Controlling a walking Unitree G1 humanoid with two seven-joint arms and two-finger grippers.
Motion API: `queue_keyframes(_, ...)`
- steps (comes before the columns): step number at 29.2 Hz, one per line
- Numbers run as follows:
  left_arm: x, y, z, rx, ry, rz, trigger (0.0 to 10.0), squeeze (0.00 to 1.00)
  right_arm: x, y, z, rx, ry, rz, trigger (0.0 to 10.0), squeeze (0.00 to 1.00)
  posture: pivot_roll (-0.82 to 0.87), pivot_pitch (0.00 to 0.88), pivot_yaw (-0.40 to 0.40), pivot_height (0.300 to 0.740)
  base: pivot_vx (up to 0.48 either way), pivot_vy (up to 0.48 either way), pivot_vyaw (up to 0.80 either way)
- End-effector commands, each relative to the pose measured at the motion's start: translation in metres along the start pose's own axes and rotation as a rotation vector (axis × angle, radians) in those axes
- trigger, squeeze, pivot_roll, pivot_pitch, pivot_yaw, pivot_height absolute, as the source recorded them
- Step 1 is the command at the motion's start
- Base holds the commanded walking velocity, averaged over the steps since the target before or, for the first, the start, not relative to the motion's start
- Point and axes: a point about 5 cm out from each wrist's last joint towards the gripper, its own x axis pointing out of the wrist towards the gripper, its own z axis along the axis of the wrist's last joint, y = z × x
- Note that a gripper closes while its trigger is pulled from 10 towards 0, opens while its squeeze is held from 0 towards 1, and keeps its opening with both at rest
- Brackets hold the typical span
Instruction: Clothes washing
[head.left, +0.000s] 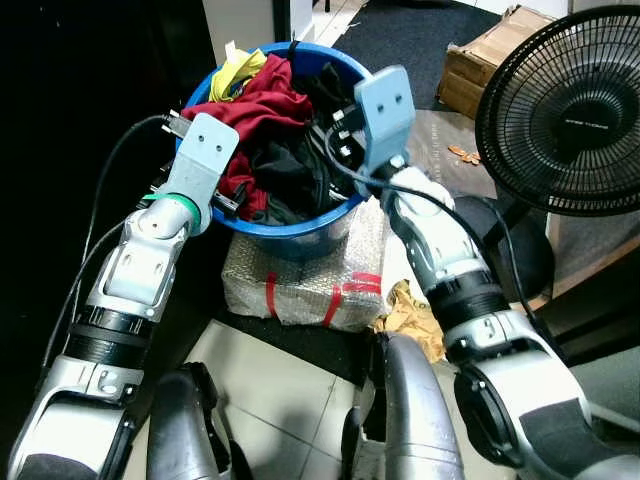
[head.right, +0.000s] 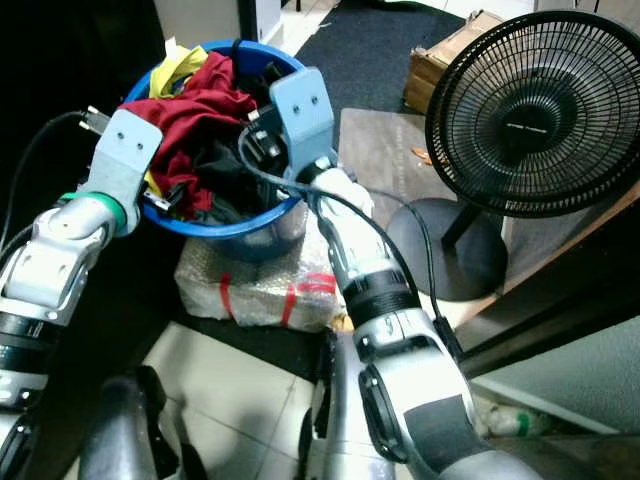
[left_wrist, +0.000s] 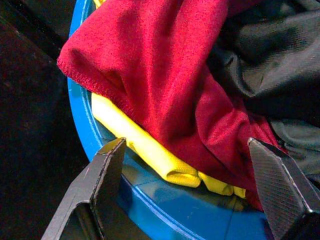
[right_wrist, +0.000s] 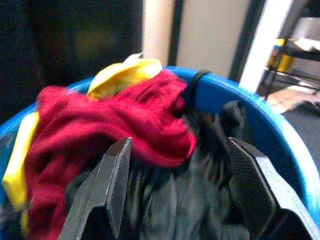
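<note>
A blue plastic basin (head.left: 300, 232) is heaped with clothes: a red garment (head.left: 255, 105) on top at the left, a yellow cloth (head.left: 235, 70) at the back left, and black clothes (head.left: 290, 170) in the middle and right. My left gripper (left_wrist: 186, 145) is open at the basin's near-left rim (left_wrist: 165, 210), its fingers spread on either side of the red garment (left_wrist: 165, 75) and a yellow fold (left_wrist: 145, 150). Over the basin's right side my right gripper (right_wrist: 180, 142) is open just above the black clothes (right_wrist: 195, 200), with the red garment (right_wrist: 115, 130) ahead of it.
The basin stands on a bubble-wrapped package (head.left: 300, 285) with red tape. A black pedestal fan (head.left: 565, 110) stands close on the right, with a cardboard box (head.left: 490, 60) behind it. Crumpled brown paper (head.left: 410, 315) lies by the package. Dark furniture is on the left.
</note>
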Motion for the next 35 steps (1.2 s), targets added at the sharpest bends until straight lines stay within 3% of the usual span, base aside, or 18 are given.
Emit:
queue_keyframes(1,-0.005,-0.007,-0.043,-0.026,0.194,-0.034,10.0,0.00,0.007,0.002,0.001,0.059,0.012,-0.017,10.0,0.00,0.10,0.237,-0.005,0.465,0.000,0.000,0.00)
queue_keyframes(7,-0.013,-0.006,-0.045,-0.033,0.200,-0.026,10.0,0.00,0.016,0.013,-0.004,0.042,0.091,0.014,10.0,0.00,0.12,0.257,-0.028,0.465,0.000,0.000,0.00)
queue_keyframes(10,-0.020,-0.006,-0.048,-0.038,0.211,-0.023,10.0,0.00,0.014,0.026,-0.025,-0.001,0.222,0.088,10.0,0.00,0.13,0.273,-0.036,0.465,0.000,0.000,0.00)
queue_keyframes(13,-0.020,-0.006,-0.048,-0.038,0.211,-0.023,10.0,0.00,0.014,0.026,-0.025,-0.001,0.222,0.088,10.0,0.00,0.13,0.273,-0.036,0.465,0.000,0.000,0.00)
queue_keyframes(16,-0.028,-0.005,-0.050,-0.043,0.224,-0.017,10.0,0.00,0.007,0.039,-0.046,0.026,0.346,0.203,10.0,0.00,0.15,0.294,-0.045,0.465,0.000,0.000,0.00)
queue_keyframes(18,-0.028,-0.005,-0.050,-0.043,0.224,-0.017,10.0,0.00,0.007,0.039,-0.046,0.026,0.346,0.203,10.0,0.00,0.15,0.294,-0.045,0.465,0.000,0.000,0.00)
queue_keyframes(19,-0.032,-0.005,-0.052,-0.044,0.233,-0.012,10.0,0.00,0.005,0.046,-0.051,0.047,0.369,0.266,10.0,0.00,0.16,0.308,-0.050,0.465,0.000,0.000,0.00)
queue_keyframes(22,-0.036,-0.004,-0.053,-0.045,0.240,-0.007,10.0,0.00,0.005,0.052,-0.051,0.065,0.368,0.313,10.0,0.00,0.17,0.316,-0.053,0.465,0.000,0.000,0.00)
queue_keyframes(26,-0.042,-0.004,-0.054,-0.046,0.255,0.003,10.0,0.00,0.013,0.069,-0.037,0.101,0.271,0.362,10.0,0.00,0.18,0.324,-0.056,0.465,0.000,0.000,0.00)
queue_keyframes(27,-0.044,-0.005,-0.054,-0.047,0.259,0.006,10.0,0.00,0.018,0.075,-0.027,0.181,0.216,0.374,10.0,0.00,0.18,0.326,-0.055,0.465,0.000,0.000,0.00)
queue_keyframes(30,-0.044,-0.005,-0.055,-0.048,0.261,0.007,10.0,0.00,0.019,0.076,-0.025,0.213,0.205,0.382,10.0,0.00,0.18,0.326,-0.055,0.465,0.000,0.000,0.00)
queue_keyframes(31,-0.044,-0.005,-0.055,-0.049,0.262,0.008,10.0,0.00,0.019,0.077,-0.025,0.224,0.211,0.387,8.1,0.00,0.18,0.327,-0.057,0.465,0.000,0.000,0.00)
queue_keyframes(32,-0.045,-0.005,-0.055,-0.050,0.264,0.009,10.0,0.00,0.018,0.077,-0.026,0.225,0.219,0.392,8.1,0.00,0.18,0.327,-0.057,0.465,0.000,0.000,0.00)
queue_keyframes(33,-0.045,-0.005,-0.054,-0.053,0.265,0.011,10.0,0.00,0.016,0.075,-0.031,0.244,0.245,0.390,0.0,0.00,0.17,0.328,-0.061,0.465,0.000,0.000,0.00)
queue_keyframes(35,-0.045,-0.005,-0.054,-0.055,0.265,0.011,10.0,0.00,0.016,0.074,-0.032,0.251,0.253,0.387,0.0,0.00,0.17,0.328,-0.061,0.465,0.000,0.000,0.00)
